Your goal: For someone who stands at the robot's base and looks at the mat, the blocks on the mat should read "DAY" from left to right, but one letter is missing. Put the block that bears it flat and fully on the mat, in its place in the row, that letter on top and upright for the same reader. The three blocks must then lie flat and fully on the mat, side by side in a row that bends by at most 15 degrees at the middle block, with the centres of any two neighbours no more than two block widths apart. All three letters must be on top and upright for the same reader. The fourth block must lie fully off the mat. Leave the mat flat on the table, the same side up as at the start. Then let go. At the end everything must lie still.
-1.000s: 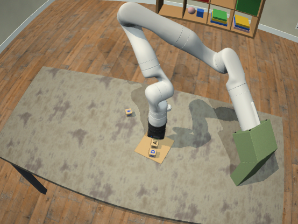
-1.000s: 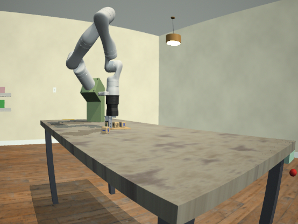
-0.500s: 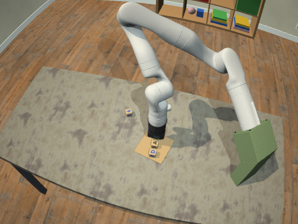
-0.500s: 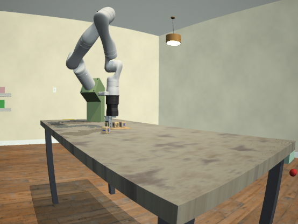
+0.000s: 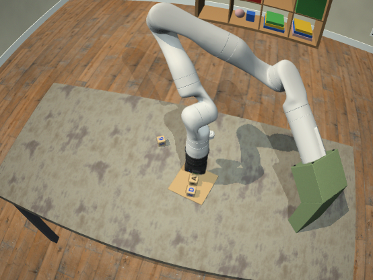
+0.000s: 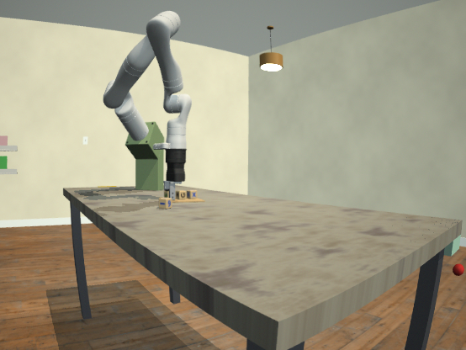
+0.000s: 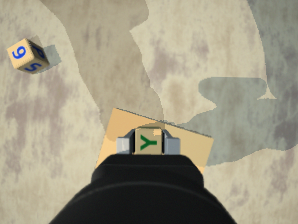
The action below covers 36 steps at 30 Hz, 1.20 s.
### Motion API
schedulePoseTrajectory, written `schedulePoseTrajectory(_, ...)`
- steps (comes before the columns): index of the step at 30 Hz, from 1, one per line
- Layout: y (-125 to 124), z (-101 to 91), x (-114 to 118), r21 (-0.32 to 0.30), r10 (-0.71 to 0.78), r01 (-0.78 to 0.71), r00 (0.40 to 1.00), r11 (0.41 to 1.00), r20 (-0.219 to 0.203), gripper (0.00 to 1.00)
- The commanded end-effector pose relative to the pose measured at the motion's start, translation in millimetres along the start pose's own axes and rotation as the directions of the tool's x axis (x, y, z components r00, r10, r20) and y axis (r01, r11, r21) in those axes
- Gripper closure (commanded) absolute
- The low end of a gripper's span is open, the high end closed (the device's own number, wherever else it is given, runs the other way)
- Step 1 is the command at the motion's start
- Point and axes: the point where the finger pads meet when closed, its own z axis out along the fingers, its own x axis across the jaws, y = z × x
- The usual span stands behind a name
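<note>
A tan mat (image 5: pixel 178 187) (image 7: pixel 192 144) (image 6: pixel 198 200) lies on the table. On it stand the D block (image 5: pixel 190 190) (image 6: pixel 192 193) and, beside it, the A block (image 5: pixel 194 178) (image 6: pixel 181 194). My gripper (image 7: pixel 148 137) (image 6: pixel 169 190) points straight down at the mat's far end, in line with them. Its fingers are shut on the sides of the Y block (image 7: pixel 148 142), which has its green Y on top and sits low on the mat. In the top view the wrist hides the Y block. A block with a blue 6 (image 5: pixel 161 139) (image 7: pixel 28 55) (image 6: pixel 165 203) lies off the mat on the table.
The robot's green base (image 5: pixel 318 188) stands at the table's right end. A wooden shelf (image 5: pixel 262 17) with coloured things stands on the floor behind. The arm's shadow falls across the table near the mat.
</note>
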Motion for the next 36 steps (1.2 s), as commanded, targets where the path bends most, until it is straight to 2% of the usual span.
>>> schedulePoseTrajectory(1, 0.4, -0.4, -0.3, -0.001, 0.000, 0.000, 1.000, 1.000, 0.001, 0.37)
schedulePoseTrajectory(4, 0.4, -0.4, -0.3, -0.001, 0.000, 0.000, 1.000, 1.000, 0.001, 0.37)
schedulePoseTrajectory(5, 0.4, -0.4, -0.3, -0.001, 0.000, 0.000, 1.000, 1.000, 0.001, 0.31)
schedulePoseTrajectory(7, 0.4, -0.4, -0.3, -0.001, 0.000, 0.000, 1.000, 1.000, 0.001, 0.31)
schedulePoseTrajectory(8, 0.4, -0.4, -0.3, -0.001, 0.000, 0.000, 1.000, 1.000, 0.001, 0.25)
schedulePoseTrajectory(10, 0.4, -0.4, -0.3, -0.001, 0.000, 0.000, 1.000, 1.000, 0.001, 0.25)
schedulePoseTrajectory(11, 0.4, -0.4, -0.3, -0.001, 0.000, 0.000, 1.000, 1.000, 0.001, 0.19)
schedulePoseTrajectory(13, 0.4, -0.4, -0.3, -0.001, 0.000, 0.000, 1.000, 1.000, 0.001, 0.19)
schedulePoseTrajectory(14, 0.4, -0.4, -0.3, -0.001, 0.000, 0.000, 1.000, 1.000, 0.001, 0.13)
schedulePoseTrajectory(28, 0.4, -1.1, -0.3, -0.001, 0.000, 0.000, 1.000, 1.000, 0.001, 0.13)
schedulePoseTrajectory(36, 0.4, -11.8, -0.3, -0.001, 0.000, 0.000, 1.000, 1.000, 0.001, 0.13)
